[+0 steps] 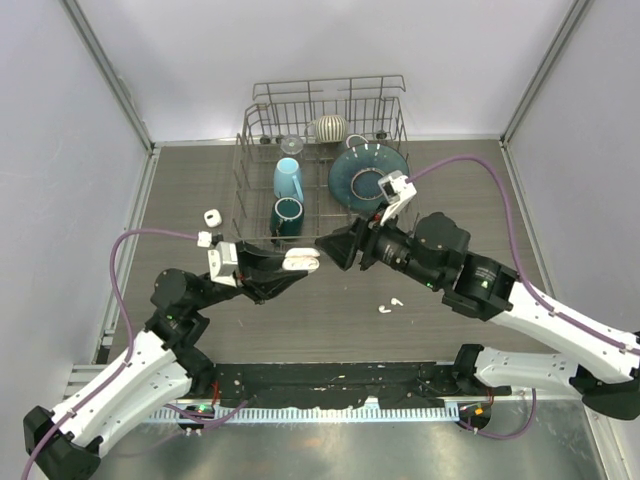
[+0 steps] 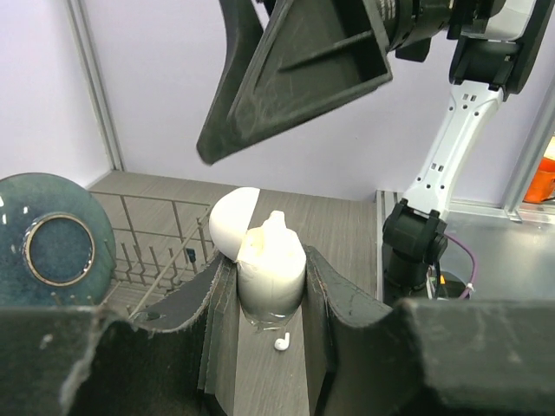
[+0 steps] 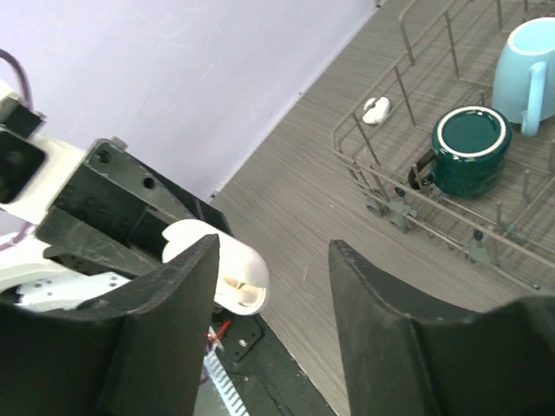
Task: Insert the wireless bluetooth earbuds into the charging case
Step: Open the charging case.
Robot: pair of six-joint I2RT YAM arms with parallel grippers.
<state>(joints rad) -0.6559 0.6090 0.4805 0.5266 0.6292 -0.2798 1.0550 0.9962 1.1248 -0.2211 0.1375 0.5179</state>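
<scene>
My left gripper (image 1: pixel 298 265) is shut on the white charging case (image 1: pixel 300 260), holding it above the table with its lid (image 2: pixel 234 221) flipped open. In the left wrist view the case (image 2: pixel 270 273) sits between the fingers and no earbud is in it. The right gripper (image 1: pixel 328 253) hovers open just right of the case with nothing between its fingers. From the right wrist the case (image 3: pixel 236 276) shows its open mouth beside the left finger. Two loose earbuds (image 1: pixel 386 308) (image 1: pixel 397 300) lie on the table right of the case. One earbud (image 2: pixel 283 343) shows below the case.
A wire dish rack (image 1: pixel 328 103) stands at the back with a light blue mug (image 1: pixel 288 178), a dark green mug (image 1: pixel 287 215), a blue plate (image 1: pixel 365 175) and a striped round piece (image 1: pixel 330 127). A small white object (image 1: pixel 212 217) lies left of the rack.
</scene>
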